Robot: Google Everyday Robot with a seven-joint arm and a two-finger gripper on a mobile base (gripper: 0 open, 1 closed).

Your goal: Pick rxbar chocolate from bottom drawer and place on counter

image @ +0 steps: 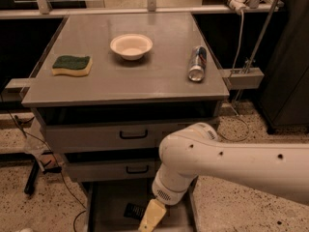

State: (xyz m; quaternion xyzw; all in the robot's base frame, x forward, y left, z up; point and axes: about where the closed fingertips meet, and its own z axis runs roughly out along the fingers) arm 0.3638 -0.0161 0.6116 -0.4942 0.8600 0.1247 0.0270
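Observation:
The rxbar chocolate [133,210], a small black-wrapped bar, lies flat on the grey floor of the open bottom drawer [109,200] at the bottom of the camera view. My gripper [151,218] hangs from the white arm [227,164] and reaches down into the drawer. It sits right beside the bar's right end and hides part of it. I cannot tell whether it touches the bar. The counter [145,79] is the flat grey top of the cabinet above.
On the counter are a green-and-yellow sponge [72,65] at the left, a white bowl [131,46] in the middle and a silver-blue can [197,63] lying at the right. Two shut drawers with black handles [133,135] sit above the open one.

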